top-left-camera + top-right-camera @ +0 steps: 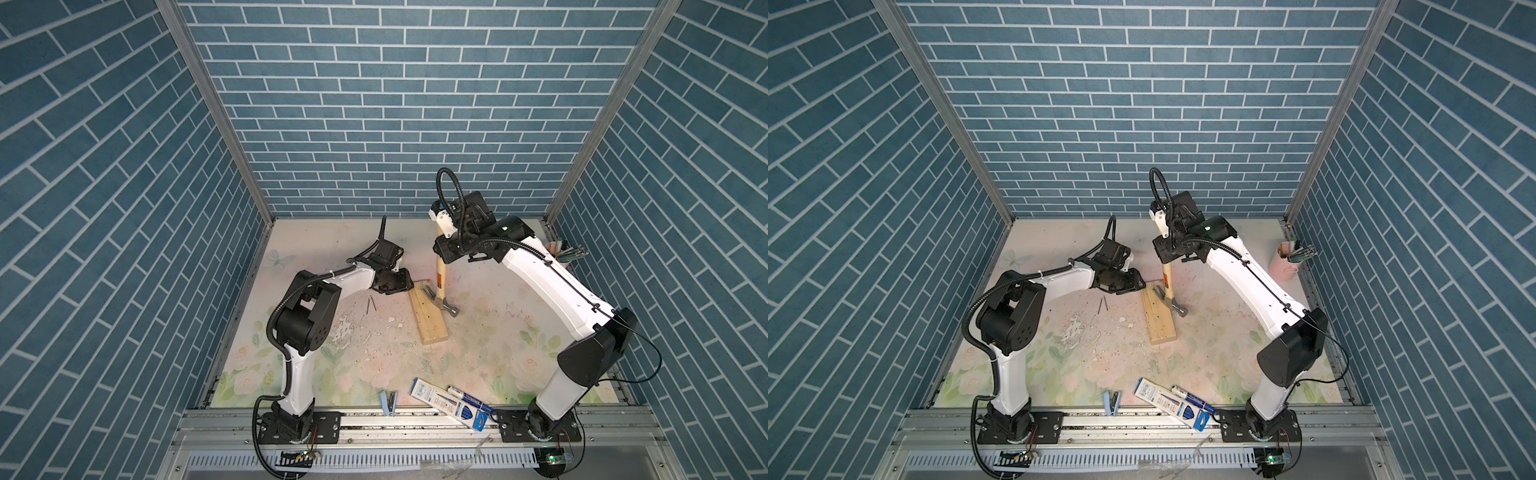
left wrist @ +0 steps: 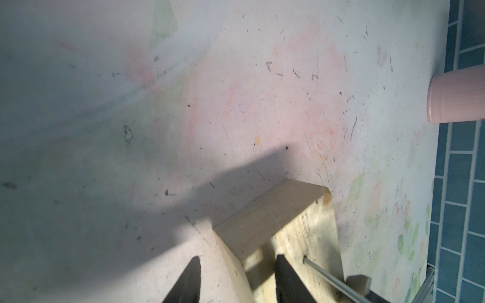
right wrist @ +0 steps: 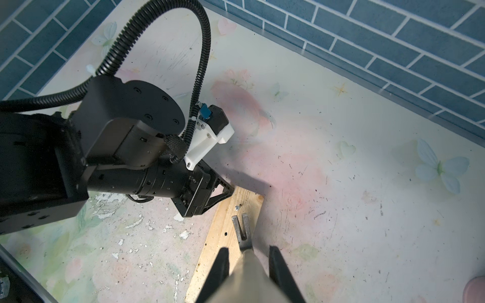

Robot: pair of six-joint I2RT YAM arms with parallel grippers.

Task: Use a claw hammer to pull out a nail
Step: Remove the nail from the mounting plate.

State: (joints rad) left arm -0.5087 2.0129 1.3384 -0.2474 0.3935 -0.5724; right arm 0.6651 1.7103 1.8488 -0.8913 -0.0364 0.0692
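1. Grip: the right pincer [image 3: 248, 251] is clenching the claw hammer [image 1: 440, 277] on the wooden handle, on the butt side of the label. The handle is leaning up and away, and the steel head is resting on the plank [image 1: 430, 324] mid-desk [image 1: 498, 345].
2. Target: the claw is pointing at the nail [image 3: 237, 207], which is standing proud near the plank's far end. The nail is sitting just ahead of the claw tips, not yet in the slot.
3. Brace: the left pincer [image 2: 237, 257] is straddling the plank's far corner with its jaws partway apart. Can't tell whether it's clamping the plank or just bracing it.
4. Handling call: the hammer is looking stiff and head-heavy. The smooth handle is likely going to twist or slip under prying load, so a firm, square hold is needed. A grip far from the head is giving good leverage. The plank is looking light and will probably lift unless it's pinned.
5. Containers: the pink cup [image 1: 1283, 266] is standing by the desk's right rear edge, holding a bunch of pencil-like sticks [image 1: 1302, 251]; the exact type is too small to tell. A flat blue-white pack [image 1: 451, 403] is lying at the front edge, contents unclear.
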